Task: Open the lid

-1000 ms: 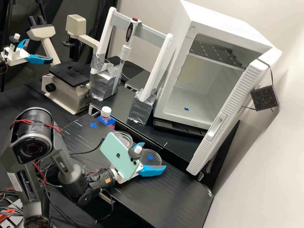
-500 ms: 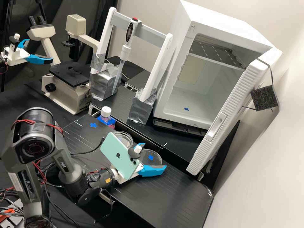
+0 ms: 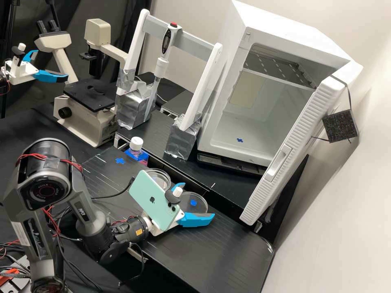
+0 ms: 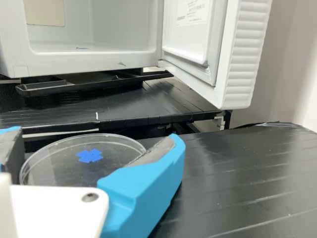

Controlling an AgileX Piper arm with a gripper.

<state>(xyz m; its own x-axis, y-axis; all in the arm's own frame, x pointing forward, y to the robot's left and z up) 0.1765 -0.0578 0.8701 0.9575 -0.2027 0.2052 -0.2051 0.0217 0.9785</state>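
Tagging pincer (image 3: 196, 200) as spread apart, one blue finger each side of the clear round dish (image 4: 81, 168) on the table (image 3: 220, 252). Blue cross (image 4: 89, 155) visible at the dish; can't tell where lid ends and base starts. Main risk: closing too low, likely pinching base along with lid so both lift. Closing off-centre could skid or tip the dish; smooth rim may slip. Dish sits close to the table's far edge, drop-off gap just beyond. Second dish (image 3: 161, 177) near, bottle (image 3: 137, 150) past it: tight that way. More room toward the cabinet door (image 3: 295, 144).
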